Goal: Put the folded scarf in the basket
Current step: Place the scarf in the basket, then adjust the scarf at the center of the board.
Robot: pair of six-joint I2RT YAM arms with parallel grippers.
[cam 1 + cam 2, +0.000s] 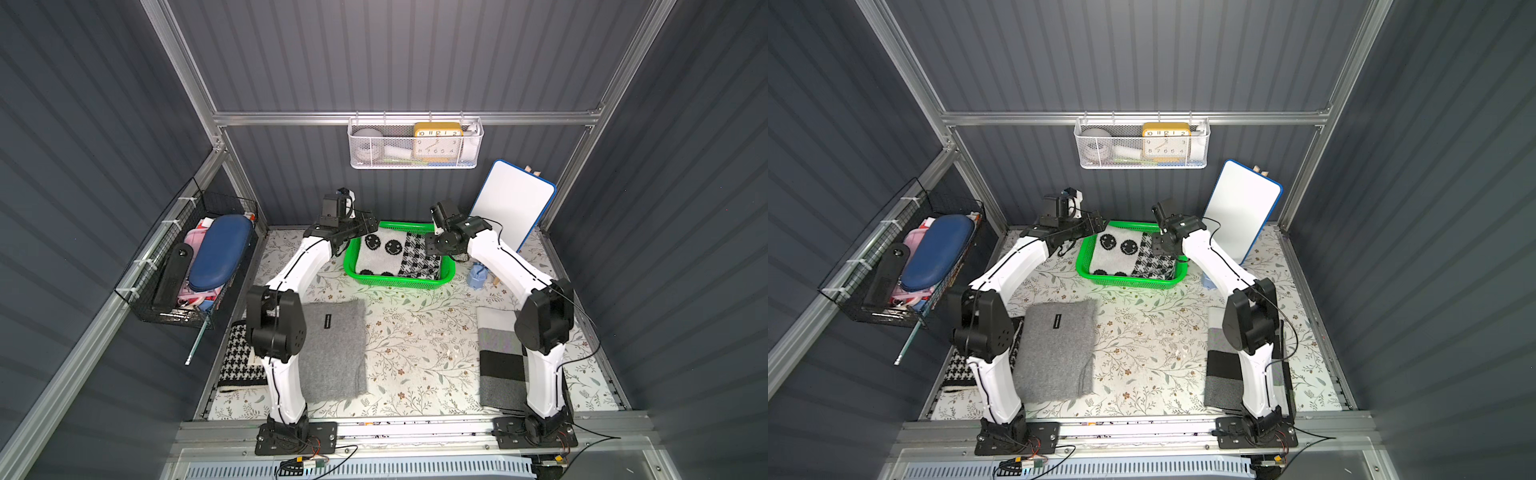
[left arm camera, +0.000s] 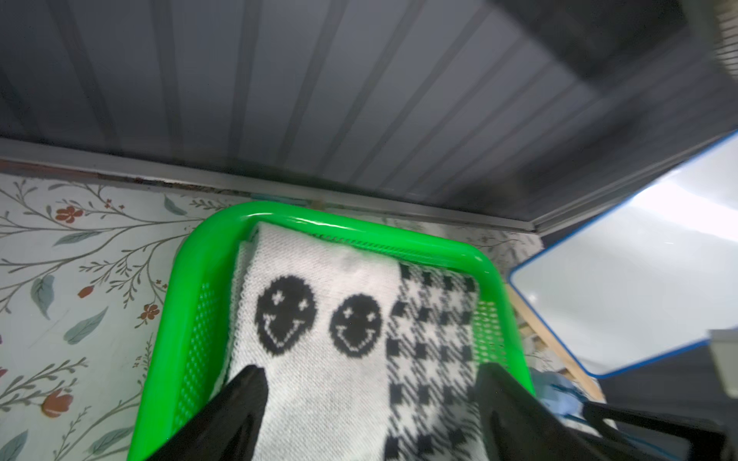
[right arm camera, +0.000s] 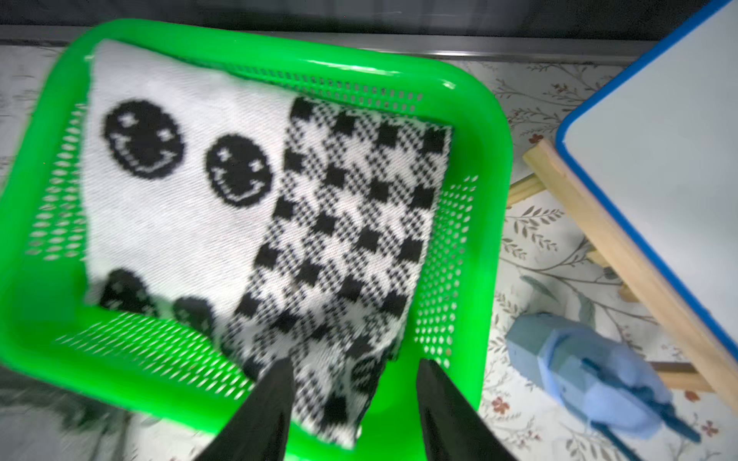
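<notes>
Both arms lean in from the near edge, elbows high, left arm [image 1: 299, 266] and right arm [image 1: 503, 257] stretched to either end of the basket [image 1: 399, 283]. Left gripper [image 2: 369, 371] has its fingers wide apart, and the right gripper [image 3: 353, 367] is apart too, with nothing pinched. The scarf [image 1: 395, 253] sits folded in the basket, its checked corner lapping the rim.

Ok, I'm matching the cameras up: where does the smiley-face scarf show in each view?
Top view: scarf in the green basket, back centre.
Top view: scarf there too, back centre.
Left wrist: scarf beyond the left tool, in the green basket.
Right wrist: scarf beyond the right tool, in the green basket.
Shared landmark: blue-edged whiteboard, in all four.
</notes>
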